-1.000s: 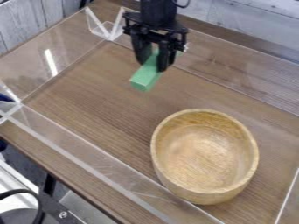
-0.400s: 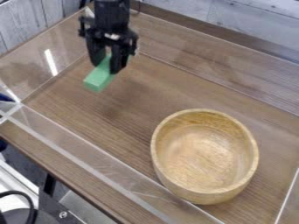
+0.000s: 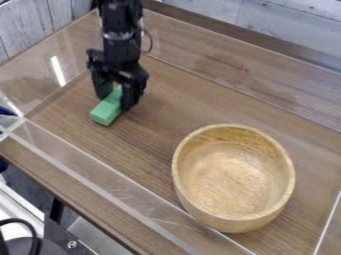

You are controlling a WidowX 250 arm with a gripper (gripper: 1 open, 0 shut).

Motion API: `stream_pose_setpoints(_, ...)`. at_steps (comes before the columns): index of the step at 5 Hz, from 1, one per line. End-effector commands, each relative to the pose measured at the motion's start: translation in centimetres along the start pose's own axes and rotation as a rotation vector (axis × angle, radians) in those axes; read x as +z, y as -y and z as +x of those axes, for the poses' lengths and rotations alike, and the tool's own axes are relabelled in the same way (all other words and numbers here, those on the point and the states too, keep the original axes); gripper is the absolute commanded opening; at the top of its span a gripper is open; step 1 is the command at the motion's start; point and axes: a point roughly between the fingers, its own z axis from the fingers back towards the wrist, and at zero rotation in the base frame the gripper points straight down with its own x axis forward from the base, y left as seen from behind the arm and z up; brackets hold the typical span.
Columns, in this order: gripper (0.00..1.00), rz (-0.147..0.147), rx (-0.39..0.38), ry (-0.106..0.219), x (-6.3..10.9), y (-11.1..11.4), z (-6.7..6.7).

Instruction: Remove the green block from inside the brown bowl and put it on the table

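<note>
Black robotic hand [image 3: 116, 88] grips a small, flat, bright green rectangular block [image 3: 110, 107], which lies on the brown wood-grain counter [image 3: 147, 149]. The round, light tan wooden bowl [image 3: 233, 177] sits well apart from the block, nearer the camera.

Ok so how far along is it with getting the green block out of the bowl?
Nearly finished. The brown bowl has nothing in it, and the green block appears to be down on the table. The gripper still looks closed on it; letting go and backing away are probably all that's left.
</note>
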Motion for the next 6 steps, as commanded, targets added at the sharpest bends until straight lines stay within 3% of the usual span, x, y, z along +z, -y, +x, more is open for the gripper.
stream_pose_setpoints(1, 1.00, -0.004, 0.000, 0.092, 2.4, -0.6, 0.7)
stream_pose_setpoints(2, 1.00, -0.034, -0.013, 0.133, 3.9, -0.6, 0.6)
stream_pose_setpoints(3, 1.00, -0.026, 0.011, 0.219, 6.6, -0.6, 0.6)
stream_pose_setpoints(4, 1.00, 0.003, 0.026, 0.292, 9.8, -0.1, 0.7)
stream_pose_setpoints(5, 1.00, -0.029, 0.031, 0.312, 13.0, -0.1, -0.4)
stream_pose_setpoints(6, 1.00, -0.069, 0.017, 0.312, 15.1, 0.4, -1.6)
